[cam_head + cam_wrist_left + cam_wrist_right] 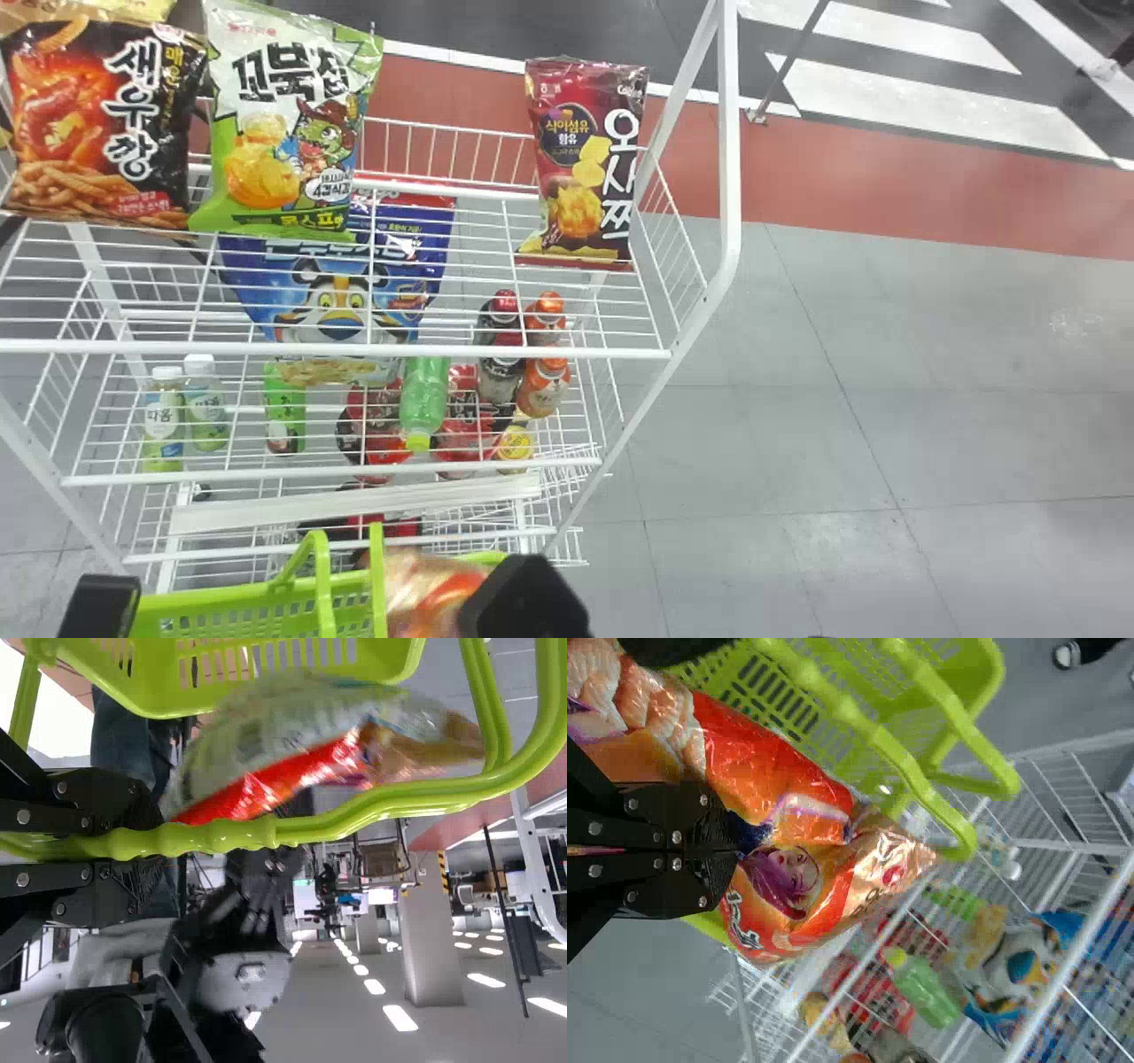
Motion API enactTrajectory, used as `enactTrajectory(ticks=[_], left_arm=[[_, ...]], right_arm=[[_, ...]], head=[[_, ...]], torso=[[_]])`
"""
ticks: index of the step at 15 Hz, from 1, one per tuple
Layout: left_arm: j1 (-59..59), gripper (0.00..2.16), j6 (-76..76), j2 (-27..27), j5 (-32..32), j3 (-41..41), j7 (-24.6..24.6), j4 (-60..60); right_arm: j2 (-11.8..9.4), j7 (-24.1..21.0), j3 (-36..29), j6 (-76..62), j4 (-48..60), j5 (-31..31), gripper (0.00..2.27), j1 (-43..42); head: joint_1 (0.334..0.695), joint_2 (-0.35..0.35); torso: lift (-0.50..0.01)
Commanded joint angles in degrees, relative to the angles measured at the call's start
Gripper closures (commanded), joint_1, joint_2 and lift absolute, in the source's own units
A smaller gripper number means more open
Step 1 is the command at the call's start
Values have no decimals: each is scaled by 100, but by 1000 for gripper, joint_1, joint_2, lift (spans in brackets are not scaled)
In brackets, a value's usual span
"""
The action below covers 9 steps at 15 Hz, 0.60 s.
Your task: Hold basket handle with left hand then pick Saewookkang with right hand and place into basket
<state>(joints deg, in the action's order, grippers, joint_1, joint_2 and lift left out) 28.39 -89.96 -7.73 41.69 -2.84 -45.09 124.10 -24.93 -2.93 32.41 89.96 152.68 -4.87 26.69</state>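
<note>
Packet, orange and red, judged to be the Saewookkang. Was clenched in the right claw by its body, with the crimped end pointing out beyond the tips, probably to let the bag pass in without folding. Was held at the right part of the basket, just beside the raised basket handle. Could not tell whether already below the rim. With the left claw, gripped the basket handle, closed around it, probably to steady the basket against a push from the bag. Called for care next: could catch on the handle or crumple against the rim when lowered. Beyond the basket, had the white wire rack near, with little room for swinging forward. Toward the right, above the grey floor, had wider room for drawing back after the release.
</note>
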Motion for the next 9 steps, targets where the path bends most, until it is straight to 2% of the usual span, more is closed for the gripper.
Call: enactTrajectory(ticks=[1, 3, 4, 5, 6, 7, 9], left_arm=[[0, 2135, -7, 17, -3, 20, -17, 0], [26, 2135, -7, 26, -3, 20, -26, 17], [35, 2135, -7, 26, -3, 20, -35, 26], [53, 2135, -7, 17, -3, 20, -53, 35], [61, 2135, -7, 17, -3, 20, -61, 35], [70, 2135, -7, 17, -3, 20, -61, 44], [70, 2135, -7, 8, -3, 20, -70, 44]], right_arm=[[120, 73, 161, 12, -529, -31, 2162, -103], [287, 178, 187, 12, -1065, -31, 2159, -208], [287, 178, 240, 12, -1294, -31, 2128, -314], [322, 169, 231, 12, -1470, -31, 1841, -332], [331, 169, 205, 12, -1610, -31, 1021, -349], [322, 178, 178, 12, -1654, -22, 2, -349], [313, 293, 29, 12, -1531, -40, -2, -279]], head=[[695, -312], [695, -319], [695, -318], [695, -324], [695, -335], [695, -347], [695, -350]], torso=[[-17], [-17], [-17], [-17], [-17], [-17], [-17]])
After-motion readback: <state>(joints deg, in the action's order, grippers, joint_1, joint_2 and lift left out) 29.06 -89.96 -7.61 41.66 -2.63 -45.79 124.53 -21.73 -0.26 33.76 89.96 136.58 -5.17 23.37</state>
